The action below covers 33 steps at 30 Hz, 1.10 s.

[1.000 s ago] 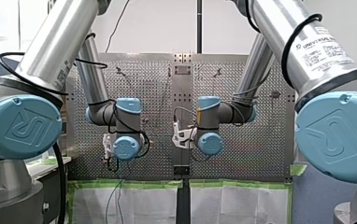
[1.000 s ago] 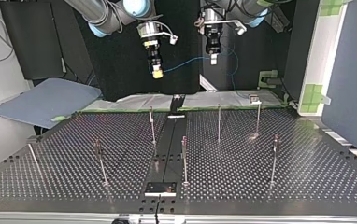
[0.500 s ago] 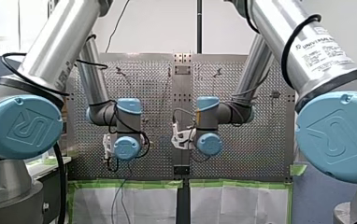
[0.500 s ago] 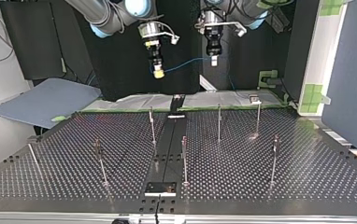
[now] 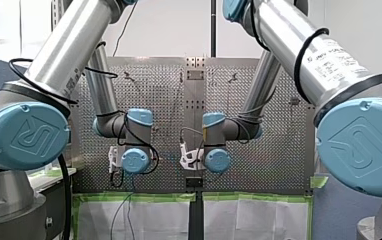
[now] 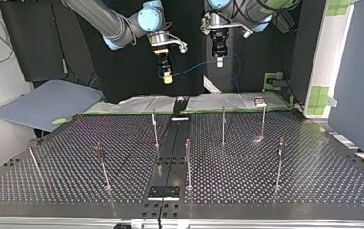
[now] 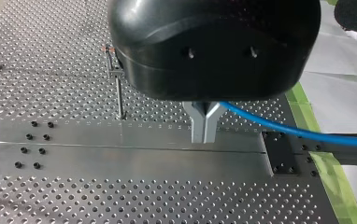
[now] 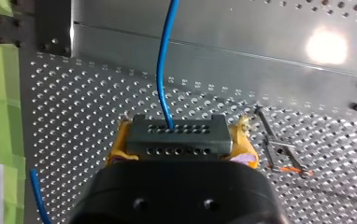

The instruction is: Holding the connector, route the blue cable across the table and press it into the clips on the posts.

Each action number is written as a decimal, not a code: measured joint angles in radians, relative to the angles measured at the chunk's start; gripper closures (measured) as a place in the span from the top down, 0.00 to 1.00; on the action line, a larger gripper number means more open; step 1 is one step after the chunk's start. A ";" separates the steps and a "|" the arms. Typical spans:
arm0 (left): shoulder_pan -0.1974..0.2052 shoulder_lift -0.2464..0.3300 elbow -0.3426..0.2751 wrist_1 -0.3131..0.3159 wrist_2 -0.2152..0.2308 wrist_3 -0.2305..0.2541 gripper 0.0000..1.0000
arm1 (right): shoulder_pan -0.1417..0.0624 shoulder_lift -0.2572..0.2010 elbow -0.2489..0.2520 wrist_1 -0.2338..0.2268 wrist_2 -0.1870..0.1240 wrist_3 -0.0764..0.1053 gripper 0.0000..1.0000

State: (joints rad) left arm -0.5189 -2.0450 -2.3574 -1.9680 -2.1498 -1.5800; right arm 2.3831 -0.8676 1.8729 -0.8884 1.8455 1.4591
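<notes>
In the right wrist view my right gripper (image 8: 180, 145) is shut on the grey connector (image 8: 176, 128), with a yellow pad on each side of it. The blue cable (image 8: 164, 60) leaves the connector ahead of the gripper. My left gripper (image 7: 204, 136) has its metal fingers shut on the blue cable (image 7: 298, 134), which runs off to one side. In the top view both grippers hang above the table's far edge, my right gripper (image 6: 168, 77) at the left and my left gripper (image 6: 219, 60) at the right. The blue cable (image 6: 189, 70) sags between them.
Several thin posts stand on the perforated table (image 6: 313, 176), among them ones at the middle (image 6: 187, 160), far middle (image 6: 155, 129) and right (image 6: 279, 162). A clip post (image 7: 117, 79) stands beside my left gripper. Green tape (image 6: 318, 98) edges the table's far side.
My right gripper has moved toward the top view's right, closer to my left gripper. My left gripper has shifted only slightly. The cable between them hangs shorter.
</notes>
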 joint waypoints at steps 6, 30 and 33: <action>0.000 0.000 0.000 0.000 0.000 0.000 0.00 | 0.000 0.004 -0.009 0.053 0.000 0.000 0.00; 0.076 0.147 0.032 -0.158 -0.051 -0.030 0.00 | 0.032 -0.149 -0.184 0.268 -0.147 0.121 0.00; 0.102 0.173 0.036 -0.183 -0.047 -0.034 0.00 | 0.036 -0.178 -0.213 0.297 -0.160 0.125 0.00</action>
State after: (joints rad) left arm -0.4173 -1.8723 -2.3213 -2.1515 -2.1966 -1.6141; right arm 2.4186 -1.0456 1.6597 -0.5917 1.6858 1.5840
